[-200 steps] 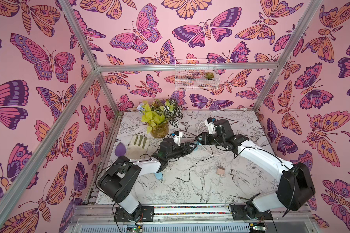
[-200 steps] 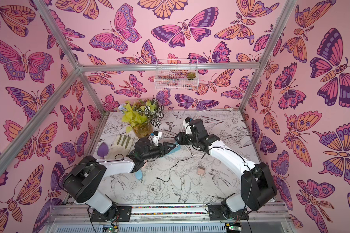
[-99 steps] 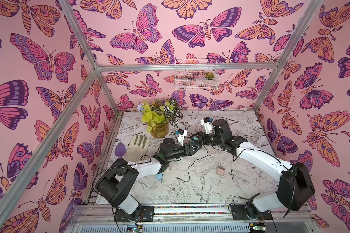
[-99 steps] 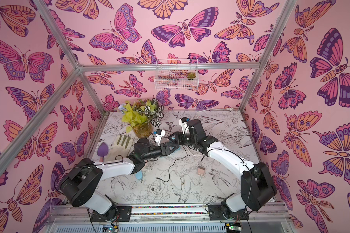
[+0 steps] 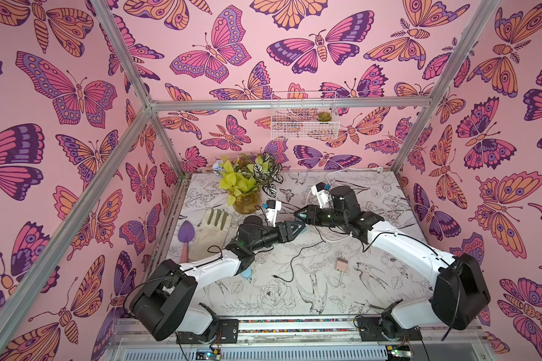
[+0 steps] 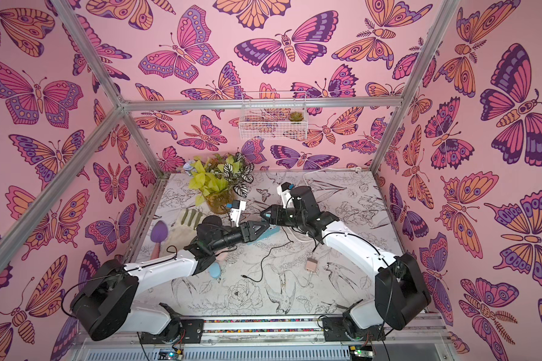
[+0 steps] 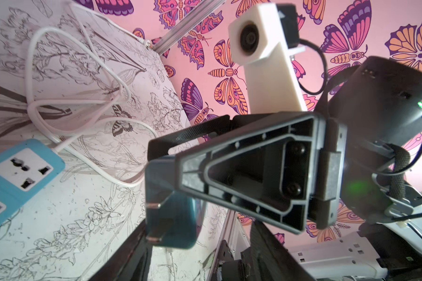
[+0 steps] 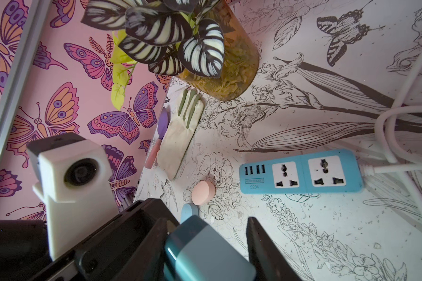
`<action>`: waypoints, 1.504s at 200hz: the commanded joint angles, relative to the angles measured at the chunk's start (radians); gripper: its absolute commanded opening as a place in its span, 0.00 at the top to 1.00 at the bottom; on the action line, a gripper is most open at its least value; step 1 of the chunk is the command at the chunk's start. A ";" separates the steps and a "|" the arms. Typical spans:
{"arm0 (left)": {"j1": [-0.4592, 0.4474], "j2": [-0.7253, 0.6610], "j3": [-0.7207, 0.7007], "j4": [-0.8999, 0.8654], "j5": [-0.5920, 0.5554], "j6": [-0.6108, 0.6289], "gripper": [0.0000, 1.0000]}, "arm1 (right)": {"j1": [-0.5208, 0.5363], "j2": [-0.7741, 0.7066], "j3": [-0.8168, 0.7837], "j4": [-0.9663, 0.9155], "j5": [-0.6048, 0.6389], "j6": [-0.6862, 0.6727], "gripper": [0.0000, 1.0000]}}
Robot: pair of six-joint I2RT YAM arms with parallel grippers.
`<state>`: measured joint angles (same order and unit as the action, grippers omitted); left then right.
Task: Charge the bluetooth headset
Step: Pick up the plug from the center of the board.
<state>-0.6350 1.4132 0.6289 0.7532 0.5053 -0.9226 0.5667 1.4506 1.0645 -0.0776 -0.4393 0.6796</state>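
Note:
My right gripper point(image 5: 297, 215) point(image 8: 206, 226) is shut on a teal charger plug point(image 8: 205, 253) and holds it above the table's middle. The plug's two metal prongs point(image 7: 154, 221) show in the left wrist view. My left gripper point(image 5: 301, 226) point(image 7: 200, 243) meets it tip to tip, open, with a finger on either side of the plug and gaps to it. A blue power strip point(image 8: 300, 175) point(image 7: 17, 170) lies just below. A pink pad point(image 8: 203, 192) and a light blue piece point(image 5: 247, 275), apparently the headset, lie partly under my left arm. A loose black cable point(image 5: 294, 259) lies nearby.
A pink adapter point(image 5: 340, 264) with a white lead lies right of the black cable. A potted plant point(image 5: 246, 187), a glove point(image 5: 212, 231) and a purple trowel point(image 5: 187, 233) stand at the back left. The strip's white cord point(image 7: 59, 102) loops at the back. A wire basket point(image 5: 304, 118) hangs on the wall.
My right gripper has carried the plug leftward to my left gripper's tips. The left gripper's jaws have narrowed a little around it.

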 commanded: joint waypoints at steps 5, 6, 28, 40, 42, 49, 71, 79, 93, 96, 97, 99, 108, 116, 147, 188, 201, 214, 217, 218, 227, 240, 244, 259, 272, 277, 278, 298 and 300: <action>0.007 0.010 0.007 0.023 -0.022 0.015 0.41 | 0.012 -0.005 -0.006 0.026 -0.049 0.035 0.85; 0.007 0.011 0.007 0.024 -0.021 0.014 0.41 | 0.014 -0.004 -0.006 0.027 -0.050 0.036 0.85; 0.007 0.026 0.026 0.033 -0.014 0.008 0.50 | 0.019 -0.008 -0.008 0.027 -0.055 0.040 0.85; 0.009 0.028 0.030 0.035 -0.014 0.006 0.52 | 0.019 -0.011 -0.008 0.026 -0.057 0.040 0.85; 0.008 0.028 0.031 0.035 -0.013 0.006 0.53 | 0.019 -0.013 -0.008 0.026 -0.056 0.040 0.85; 0.009 0.027 0.030 0.033 -0.012 0.007 0.56 | 0.018 -0.015 -0.009 0.023 -0.057 0.040 0.85; 0.011 0.022 0.028 0.035 -0.009 0.006 0.65 | 0.019 -0.021 -0.020 0.027 -0.063 0.042 0.84; 0.012 0.022 0.025 0.037 -0.007 0.005 0.70 | 0.018 -0.022 -0.023 0.026 -0.065 0.041 0.83; 0.015 0.025 0.022 0.050 0.000 -0.001 0.79 | 0.019 -0.025 -0.028 0.031 -0.068 0.041 0.82; 0.015 0.026 0.020 0.052 0.002 -0.002 0.80 | 0.018 -0.026 -0.028 0.032 -0.069 0.041 0.82; 0.015 0.027 0.020 0.053 0.002 -0.003 0.81 | 0.019 -0.026 -0.028 0.032 -0.069 0.041 0.82; 0.015 0.027 0.020 0.055 0.003 -0.004 0.81 | 0.018 -0.026 -0.028 0.032 -0.069 0.041 0.81; 0.016 0.031 0.018 0.066 0.011 -0.011 0.83 | 0.019 -0.027 -0.027 0.030 -0.074 0.038 0.80; 0.017 0.037 0.017 0.077 0.020 -0.018 0.85 | 0.021 -0.027 -0.025 0.026 -0.075 0.034 0.78; 0.019 0.046 0.007 0.116 0.031 -0.046 0.94 | 0.018 -0.044 -0.024 0.010 -0.054 0.016 0.52; 0.023 0.054 -0.006 0.170 0.067 -0.098 1.00 | -0.026 -0.103 -0.051 0.028 -0.065 0.009 0.35; 0.026 0.061 -0.006 0.197 0.084 -0.120 1.00 | -0.039 -0.124 -0.069 0.047 -0.084 0.010 0.34; 0.028 0.068 -0.009 0.234 0.098 -0.150 1.00 | -0.049 -0.143 -0.088 0.075 -0.110 0.016 0.33; 0.029 0.070 -0.009 0.244 0.099 -0.158 1.00 | -0.050 -0.147 -0.093 0.081 -0.113 0.018 0.33; 0.028 0.070 -0.010 0.246 0.100 -0.161 1.00 | -0.050 -0.149 -0.095 0.083 -0.114 0.018 0.33; 0.031 0.075 -0.012 0.275 0.109 -0.185 1.00 | -0.055 -0.160 -0.110 0.105 -0.128 0.025 0.32; 0.036 0.088 -0.012 0.324 0.128 -0.217 1.00 | -0.057 -0.177 -0.137 0.150 -0.149 0.035 0.31; 0.037 0.094 -0.012 0.339 0.134 -0.229 1.00 | -0.058 -0.182 -0.147 0.167 -0.154 0.038 0.31; 0.041 0.108 -0.011 0.391 0.153 -0.267 1.00 | -0.061 -0.200 -0.185 0.233 -0.176 0.060 0.30; 0.045 0.115 -0.012 0.428 0.163 -0.291 1.00 | -0.064 -0.214 -0.219 0.304 -0.199 0.085 0.29; 0.046 0.117 -0.011 0.436 0.167 -0.296 1.00 | -0.065 -0.218 -0.228 0.325 -0.200 0.093 0.29; 0.046 0.117 -0.011 0.437 0.167 -0.296 1.00 | -0.065 -0.219 -0.231 0.330 -0.200 0.095 0.29; 0.045 0.119 -0.007 0.452 0.185 -0.308 1.00 | -0.065 -0.231 -0.270 0.431 -0.248 0.142 0.30; 0.046 0.119 -0.005 0.453 0.187 -0.308 1.00 | -0.065 -0.232 -0.276 0.447 -0.254 0.149 0.31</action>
<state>-0.5957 1.5246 0.6277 1.1004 0.6430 -1.1896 0.5083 1.2469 0.8169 0.1913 -0.6189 0.7601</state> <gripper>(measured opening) 0.281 0.702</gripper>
